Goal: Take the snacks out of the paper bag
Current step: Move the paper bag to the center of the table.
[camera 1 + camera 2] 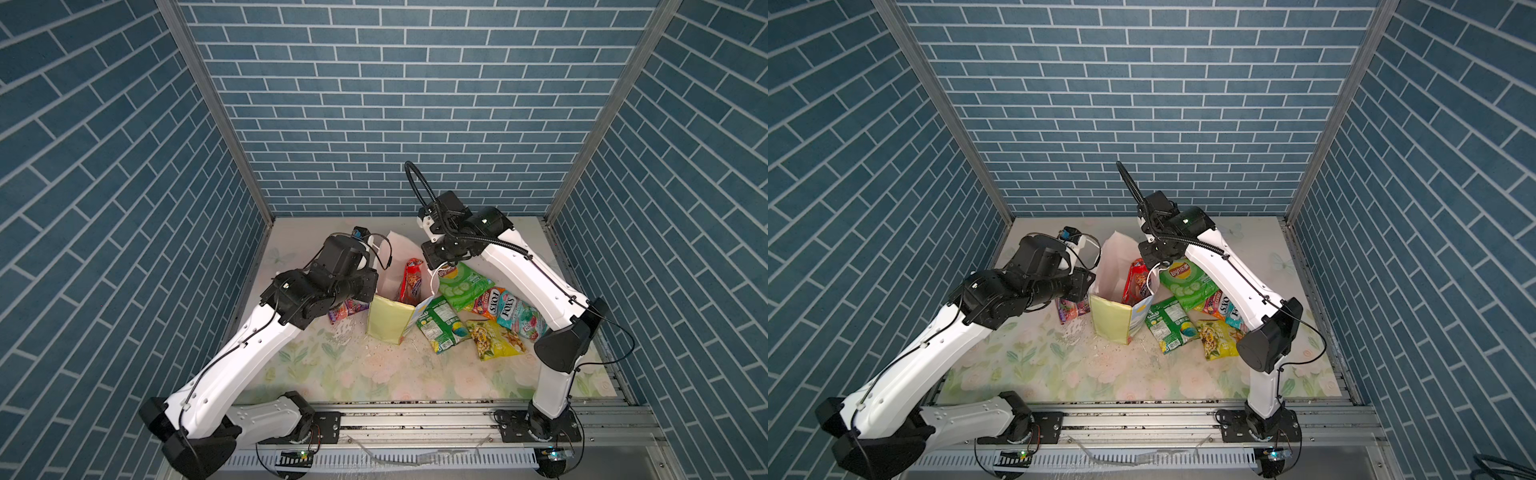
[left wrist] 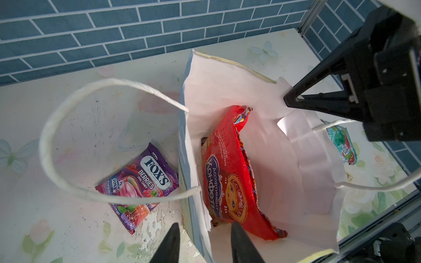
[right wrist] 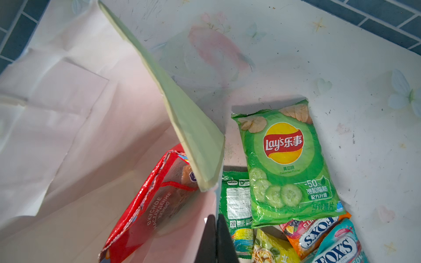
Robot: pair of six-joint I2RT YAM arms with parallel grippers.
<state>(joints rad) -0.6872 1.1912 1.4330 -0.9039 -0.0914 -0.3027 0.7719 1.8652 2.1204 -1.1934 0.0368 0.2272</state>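
At the middle of the counter (image 1: 374, 374), the left claw (image 2: 205, 224) hangs spread over the paper bag (image 1: 390, 320): one finger outside, one inside, the bluish wide wall between them, and I cannot tell whether either touches it. Just ahead of the inner finger leans the red cookie bag (image 2: 230, 177), upright against that wall and the only snack visible inside, but this reads as the line-up for a grip on the wall, to hold the bag. Across the mouth the right claw (image 3: 216, 218) is pressed together on the far rim, pinching the paper; my guess is it holds the bag upright and open for the lift.

The purple Fox's packet (image 2: 145, 175) lies flat just outside the wall, toward the left edge, and in the left wrist view it shows through the loop of a white cord handle (image 2: 68, 109). Toward the right edge, the green Lay's bag (image 3: 284, 159), small green packet (image 1: 442, 328), orange Fox's packet (image 1: 490, 300), teal Fox's packet (image 1: 515, 318) and yellow packet (image 1: 494, 340) lie overlapping in a heap, the small green one right beside the bag.

What's in the way? That cord loop hangs close beside the left claw, and the pale green narrow side (image 3: 193, 127) is creased inward over the red packet's top, narrowing the mouth. A big glossy packet through a tight mouth could snag.
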